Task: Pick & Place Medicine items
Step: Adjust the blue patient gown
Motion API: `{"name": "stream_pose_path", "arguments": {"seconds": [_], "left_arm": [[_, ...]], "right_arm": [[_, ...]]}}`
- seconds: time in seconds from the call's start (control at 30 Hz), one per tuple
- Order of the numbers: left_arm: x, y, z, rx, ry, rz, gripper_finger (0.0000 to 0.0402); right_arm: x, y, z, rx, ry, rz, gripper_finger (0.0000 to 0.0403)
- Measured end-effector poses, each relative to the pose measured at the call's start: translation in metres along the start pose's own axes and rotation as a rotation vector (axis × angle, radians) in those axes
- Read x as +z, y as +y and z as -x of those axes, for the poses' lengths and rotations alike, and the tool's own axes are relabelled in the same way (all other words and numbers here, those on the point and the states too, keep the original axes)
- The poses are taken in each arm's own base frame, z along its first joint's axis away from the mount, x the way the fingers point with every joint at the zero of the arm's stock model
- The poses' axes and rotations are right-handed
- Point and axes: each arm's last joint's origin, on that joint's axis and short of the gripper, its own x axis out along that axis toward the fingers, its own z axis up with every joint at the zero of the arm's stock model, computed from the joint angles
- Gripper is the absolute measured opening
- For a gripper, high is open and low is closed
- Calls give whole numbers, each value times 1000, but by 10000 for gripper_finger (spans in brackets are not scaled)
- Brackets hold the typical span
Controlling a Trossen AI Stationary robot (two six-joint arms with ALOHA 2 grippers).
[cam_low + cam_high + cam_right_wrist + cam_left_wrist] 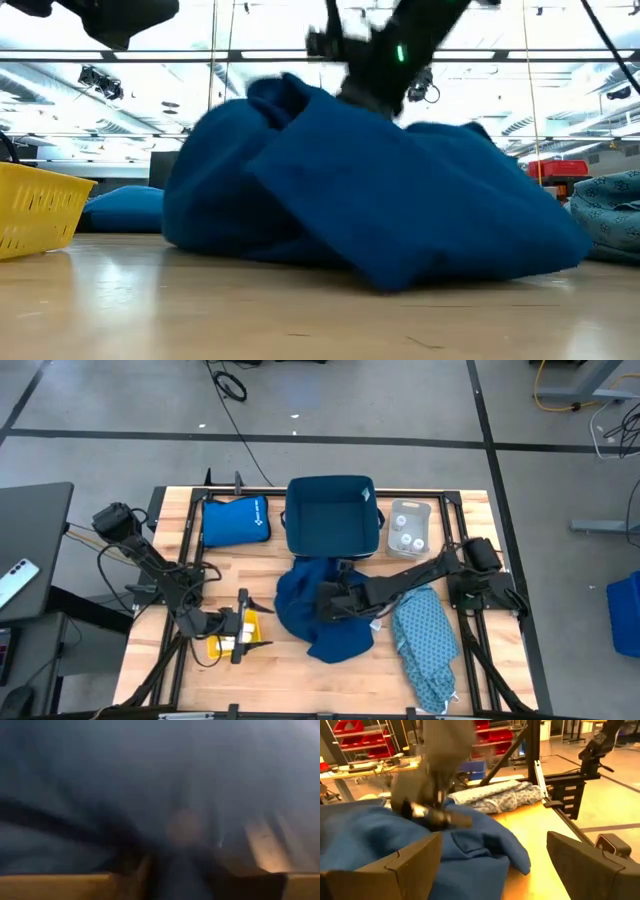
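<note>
— Judging by the high view, is much of the job done yet?

— Little, I'd say. Several small round whitish bottles (406,541) sit in a clear plastic container (409,512) well beyond the right pincer (322,602), near the table's (470,680) far edge. Nothing pale shows in the square dark blue fabric bin (332,515) beside them.

— What is the right pincer doing?

— It is low in the crumpled dark blue cloth (318,610). Its wrist view shows folds of blue cloth (100,785) filling everything ahead of the fingers, but I cannot tell whether they are apart or clamped on fabric.

— And the left one?

— The left pincer (236,626) hangs over a small yellow plastic tray (216,646), its fingers (410,870) apart with nothing between them. Whitish packs lie in that tray.

— Does any view add something?

— The low view shows the yellow tray's ribbed wall (40,215) and the cloth (380,200) heaped in a tall mound, hiding the bottles entirely. The left wrist view catches the right arm pressing into the cloth (470,850), with a patterned teal cloth (495,795) beyond it. A flat blue pouch (235,520) lies untouched, far ahead of the left pincer.
</note>
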Motion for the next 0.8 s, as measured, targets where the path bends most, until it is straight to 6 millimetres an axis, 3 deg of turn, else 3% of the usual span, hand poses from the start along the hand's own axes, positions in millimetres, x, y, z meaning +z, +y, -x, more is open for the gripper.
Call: {"name": "stream_pose_path", "arguments": {"seconds": [0.27,0.5,0.8], "left_arm": [[-6,0,-1,6,35,-8,362],[-6,0,-1,11,38,-12,362],[-9,1,-1,30,62,-26,362]], "right_arm": [[36,-9,67,-11,-91,35,116],[39,-24,87,-22,-39,-16,118],[27,20,118,102,-81,50,118]]}}
